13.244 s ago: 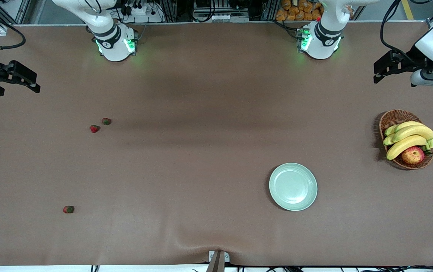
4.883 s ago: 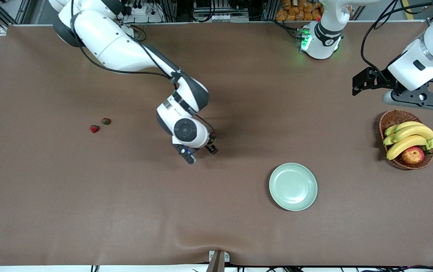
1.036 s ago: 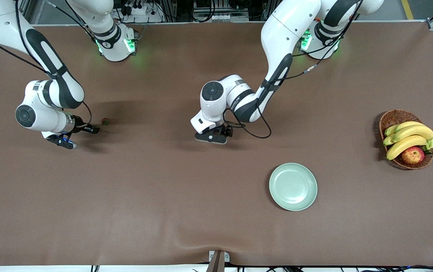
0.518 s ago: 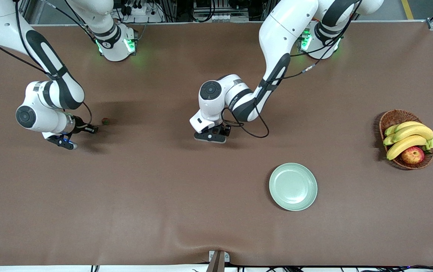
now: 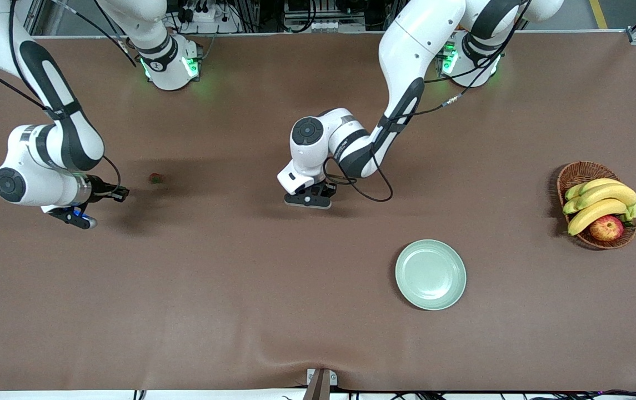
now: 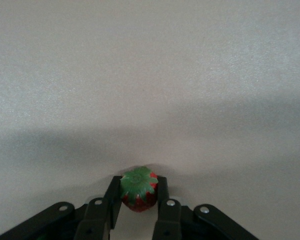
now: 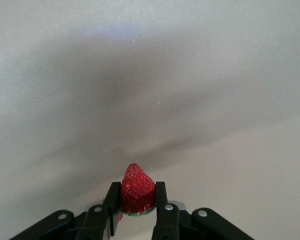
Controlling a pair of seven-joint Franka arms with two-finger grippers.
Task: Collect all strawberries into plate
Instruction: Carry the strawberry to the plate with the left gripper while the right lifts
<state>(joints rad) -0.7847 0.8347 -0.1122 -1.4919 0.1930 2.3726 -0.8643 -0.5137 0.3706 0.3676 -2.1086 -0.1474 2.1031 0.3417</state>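
I count 3 strawberries from my screens, though never all in 1 view. The first strawberry (image 5: pixel 155 178) lies loose on the table (image 5: pixel 240 311) toward the right arm's end, roughly midway between the edge by the bases and the edge by the front camera. The second strawberry (image 7: pixel 137 194) is pinched in the right gripper (image 7: pixel 137 199), red tip out and green cap toward the palm; in the front view that gripper (image 5: pixel 120 193) sits up off the cloth close to the loose berry, and I cannot pick out its berry there. The third strawberry (image 6: pixel 138 188) is clamped in the left gripper (image 6: pixel 139 192), leafy top facing the camera, low at the table near its middle; it looks to me as if it is touching the cloth, but I would not swear to it. In the front view the left gripper (image 5: pixel 311 199) is mostly covered by its own wrist, so the berry is hidden there too. There is 1 plate (image 5: pixel 430 274), with nothing on it, nearer the front camera's edge and toward the left arm's end. By that end edge stands 1 wicker basket (image 5: pixel 576 173) holding 3 bananas (image 5: pixel 601 203) and 1 apple (image 5: pixel 606 228).
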